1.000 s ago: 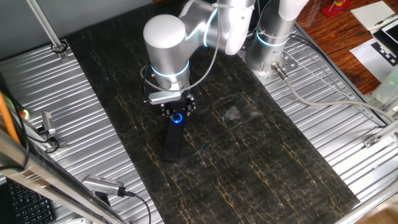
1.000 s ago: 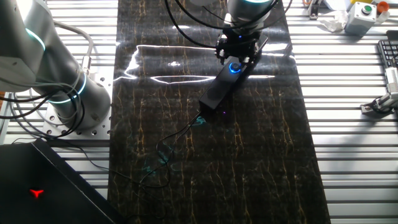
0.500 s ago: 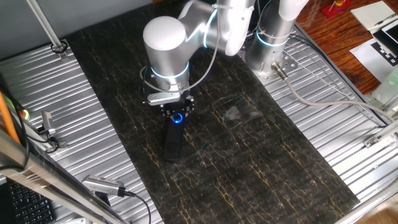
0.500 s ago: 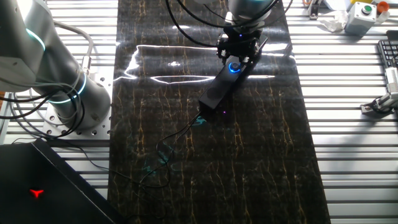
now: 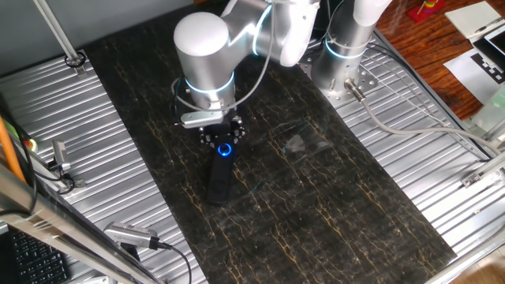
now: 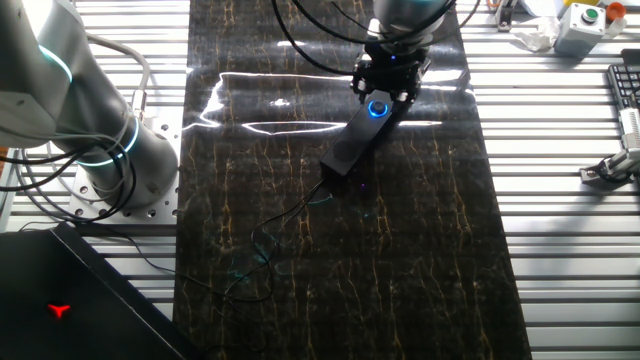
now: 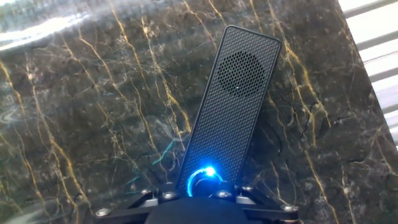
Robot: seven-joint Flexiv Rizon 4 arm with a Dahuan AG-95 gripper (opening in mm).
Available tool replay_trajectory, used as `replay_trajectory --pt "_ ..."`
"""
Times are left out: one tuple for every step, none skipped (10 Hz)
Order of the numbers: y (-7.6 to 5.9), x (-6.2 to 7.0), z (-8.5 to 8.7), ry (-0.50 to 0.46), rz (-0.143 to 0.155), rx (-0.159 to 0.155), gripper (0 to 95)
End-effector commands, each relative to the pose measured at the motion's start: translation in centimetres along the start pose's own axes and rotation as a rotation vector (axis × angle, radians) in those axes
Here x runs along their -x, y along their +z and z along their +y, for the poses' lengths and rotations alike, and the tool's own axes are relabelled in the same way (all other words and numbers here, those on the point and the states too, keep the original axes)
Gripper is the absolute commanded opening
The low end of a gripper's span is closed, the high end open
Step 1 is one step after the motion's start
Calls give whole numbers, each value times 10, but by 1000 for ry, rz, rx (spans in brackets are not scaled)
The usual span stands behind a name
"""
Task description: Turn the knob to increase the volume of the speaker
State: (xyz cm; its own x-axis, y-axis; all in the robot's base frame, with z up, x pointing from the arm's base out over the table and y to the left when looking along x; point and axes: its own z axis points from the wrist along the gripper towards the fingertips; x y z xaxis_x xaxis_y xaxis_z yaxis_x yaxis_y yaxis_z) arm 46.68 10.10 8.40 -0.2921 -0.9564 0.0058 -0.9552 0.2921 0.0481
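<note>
The speaker (image 5: 218, 178) lies flat on the dark marble table (image 5: 331, 205). The gripper (image 5: 222, 140) sits right over the knob (image 5: 225, 149) at the bar's end (blue ring glowing); can't tell if the fingers actually grip it.

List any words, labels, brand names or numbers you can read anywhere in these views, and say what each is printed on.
No text is readable in any view.
The slim black mesh-faced speaker bar: no brand or label shows.
The round black knob with the blue glowing ring: no marking shows.
White sheet with black square patterns at the table's edge: a pattern, no letters legible.
Red mark on the dark panel: a shape, not text.
</note>
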Motion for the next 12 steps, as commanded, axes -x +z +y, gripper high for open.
replay_trajectory --pt "0 0 -1 12 0 14 570" --pt "0 0 -1 41 8 23 570" --pt "0 0 -1 55 10 30 570" --pt "0 0 -1 57 11 34 570" --pt "0 0 -1 61 14 36 570" --pt "0 0 -1 66 13 36 570" --pt "0 0 -1 75 12 38 570" --pt "0 0 -1 77 12 38 570" --pt "0 1 -1 78 12 38 570" --pt "2 3 -1 85 15 36 570" --pt "5 5 -1 104 15 34 570" --pt "7 6 -2 107 13 33 570"
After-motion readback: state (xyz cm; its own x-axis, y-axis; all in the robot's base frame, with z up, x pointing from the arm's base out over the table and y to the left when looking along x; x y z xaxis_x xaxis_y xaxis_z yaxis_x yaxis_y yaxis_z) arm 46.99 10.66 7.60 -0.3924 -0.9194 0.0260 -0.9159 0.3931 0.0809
